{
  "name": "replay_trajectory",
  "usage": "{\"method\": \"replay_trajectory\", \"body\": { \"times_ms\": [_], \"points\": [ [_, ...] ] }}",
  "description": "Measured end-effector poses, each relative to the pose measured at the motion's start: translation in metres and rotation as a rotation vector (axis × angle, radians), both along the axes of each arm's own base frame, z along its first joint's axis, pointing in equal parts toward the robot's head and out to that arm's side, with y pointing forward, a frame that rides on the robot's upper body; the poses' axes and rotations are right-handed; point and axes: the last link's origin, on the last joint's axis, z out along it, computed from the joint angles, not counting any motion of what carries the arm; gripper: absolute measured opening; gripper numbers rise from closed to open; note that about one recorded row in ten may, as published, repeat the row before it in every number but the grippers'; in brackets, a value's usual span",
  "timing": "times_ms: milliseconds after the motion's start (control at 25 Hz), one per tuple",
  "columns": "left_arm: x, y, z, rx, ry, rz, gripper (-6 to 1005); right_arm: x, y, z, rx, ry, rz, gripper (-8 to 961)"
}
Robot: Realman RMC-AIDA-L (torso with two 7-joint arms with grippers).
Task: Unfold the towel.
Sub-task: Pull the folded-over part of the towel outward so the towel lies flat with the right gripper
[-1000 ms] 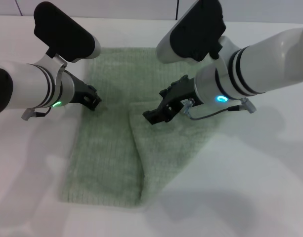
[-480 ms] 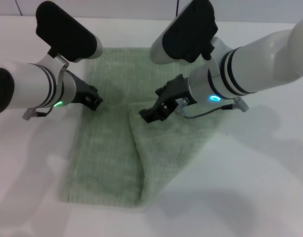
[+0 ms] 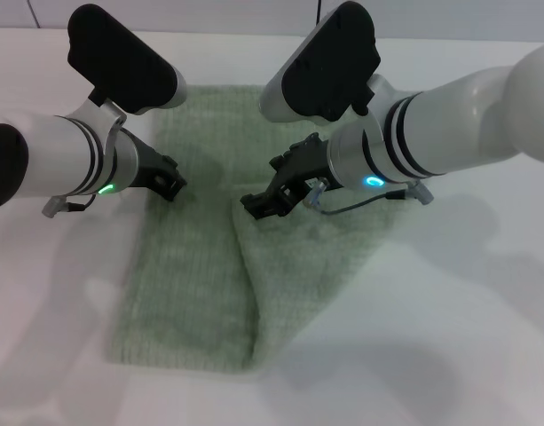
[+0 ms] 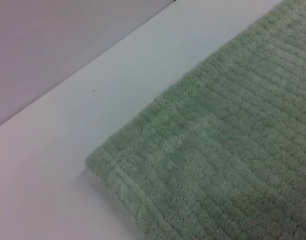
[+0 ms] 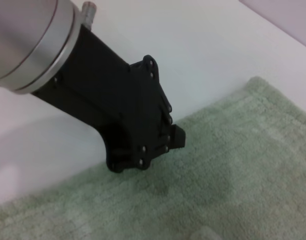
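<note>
The pale sage-green towel [image 3: 201, 266] lies flat on the white table, with its right part folded over as a flap [image 3: 298, 257]. The flap's edge runs from the towel's middle down to the front hem. My left gripper [image 3: 169, 185] rests low at the towel's left edge. It also shows in the right wrist view [image 5: 143, 145], touching the towel's edge [image 5: 217, 165]. My right gripper [image 3: 258, 204] hovers low over the flap's upper left corner. The left wrist view shows a towel corner [image 4: 98, 162] on the table.
The white table [image 3: 467, 311] spreads around the towel on all sides. A grey wall [image 4: 53, 45] stands behind the table's far edge. Both forearms reach over the towel's upper half.
My right gripper has moved left across the towel, toward the flap's upper left corner. The left arm and the towel have stayed still.
</note>
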Motion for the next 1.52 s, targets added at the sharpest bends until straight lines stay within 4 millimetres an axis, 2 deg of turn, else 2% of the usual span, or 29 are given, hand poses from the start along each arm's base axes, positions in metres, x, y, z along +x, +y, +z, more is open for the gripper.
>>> {"method": "replay_trajectory", "body": {
  "times_ms": [400, 1040, 1280, 1520],
  "points": [
    [0.000, 0.002, 0.002, 0.004, 0.002, -0.002, 20, 0.005, 0.001, -0.014, -0.016, 0.019, -0.022, 604],
    [-0.001, 0.002, 0.000, -0.006, 0.013, -0.005, 25, 0.007, 0.004, -0.016, -0.018, 0.006, -0.031, 581],
    [-0.002, 0.001, 0.000, -0.008, 0.016, -0.002, 27, 0.006, 0.006, -0.016, -0.065, 0.003, -0.088, 573],
    [-0.002, 0.001, 0.000, -0.010, 0.018, -0.001, 28, 0.006, 0.006, -0.016, -0.070, -0.009, -0.084, 325]
  ]
}}
